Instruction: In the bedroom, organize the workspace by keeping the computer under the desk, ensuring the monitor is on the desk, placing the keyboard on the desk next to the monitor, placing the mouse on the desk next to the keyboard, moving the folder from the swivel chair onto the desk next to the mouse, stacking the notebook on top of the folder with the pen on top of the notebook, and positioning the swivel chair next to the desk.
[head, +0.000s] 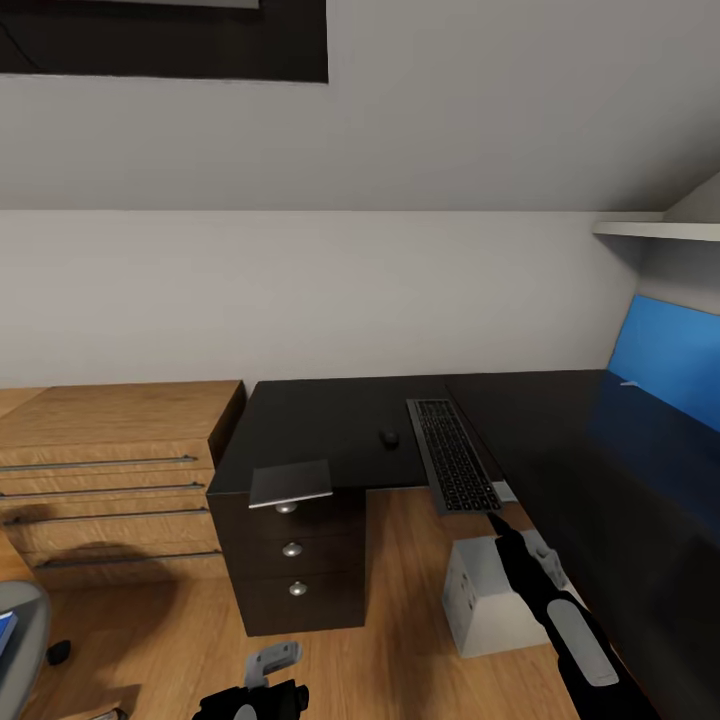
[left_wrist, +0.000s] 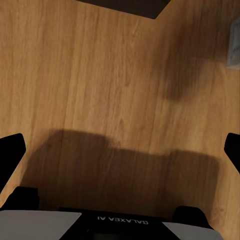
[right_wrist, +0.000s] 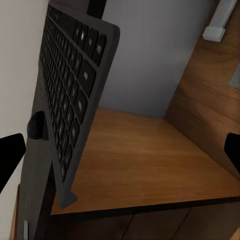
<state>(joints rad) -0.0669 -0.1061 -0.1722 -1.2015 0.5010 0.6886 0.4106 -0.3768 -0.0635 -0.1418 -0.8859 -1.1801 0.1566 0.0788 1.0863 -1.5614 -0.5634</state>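
My right fingers (head: 497, 520) are spread wide with nothing between them, their tip hovering just short of the near end of the keyboard (head: 455, 453), which lies on the black table with that end jutting past the edge over the wood floor (head: 400, 600). In the right wrist view the keyboard (right_wrist: 75, 90) rises directly ahead of the open fingers, its long axis running straight away from them along the reach of my arm, so I judge the coming move to be a short push forward onto the overhanging end, and the right arm is plainly the nearer one. Just beyond the keyboard's far side from the fingers, the small black mouse (head: 388, 437) sits on the same dark surface. Close beneath and beside my right arm stands the pale grey computer (head: 490, 595) on the floor. The glossy desk (head: 640, 500) with its blue back panel stretches off on the arm's outer side. Farther across, a thin silver-grey notebook (head: 291, 483) rests at the corner of the knobbed drawer cabinet (head: 295, 570), next to a light wooden drawer unit (head: 110, 480). My left fingers (left_wrist: 120, 150) hang wide and empty over bare floor, well apart from all of it.
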